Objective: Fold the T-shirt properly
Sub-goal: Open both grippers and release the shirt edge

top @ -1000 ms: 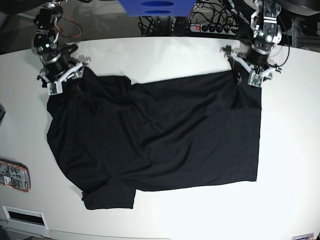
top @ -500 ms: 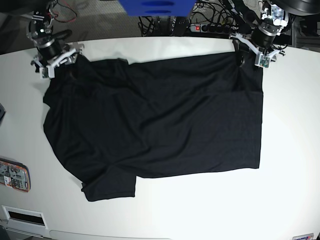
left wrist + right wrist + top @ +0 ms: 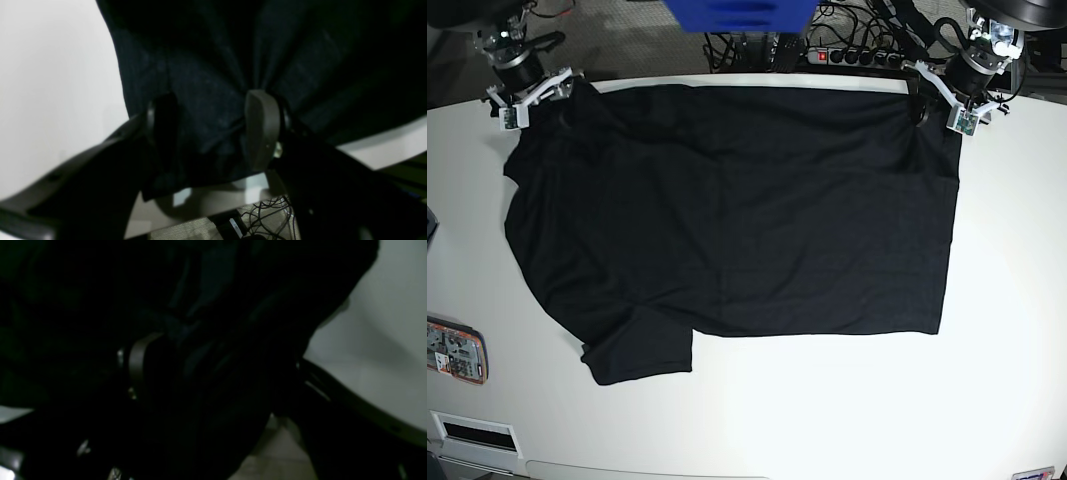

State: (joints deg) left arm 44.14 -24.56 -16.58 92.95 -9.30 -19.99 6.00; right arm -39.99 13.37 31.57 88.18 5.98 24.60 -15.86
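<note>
The black T-shirt (image 3: 727, 210) is spread out over the white table (image 3: 1012, 300), its top edge held up along the far table edge, one sleeve at the bottom left. My left gripper (image 3: 955, 108) is at the shirt's far right corner, part open on the cloth. In the left wrist view the gripper (image 3: 213, 133) has bunched T-shirt fabric (image 3: 206, 83) between its fingers (image 3: 262, 130). My right gripper (image 3: 527, 98) holds the far left corner. The right wrist view is very dark: the gripper (image 3: 206, 380) is wrapped in T-shirt cloth (image 3: 213, 323), with one finger (image 3: 138, 366) showing.
An orange-edged device (image 3: 455, 350) lies at the table's left edge and a white box (image 3: 472, 432) at the bottom left. A blue object (image 3: 737, 12), a power strip (image 3: 857, 57) and cables sit behind the far edge.
Both grippers have moved toward the far table edge, dragging the shirt with them. The shirt's folds have pulled out and it is now flatter and wider.
</note>
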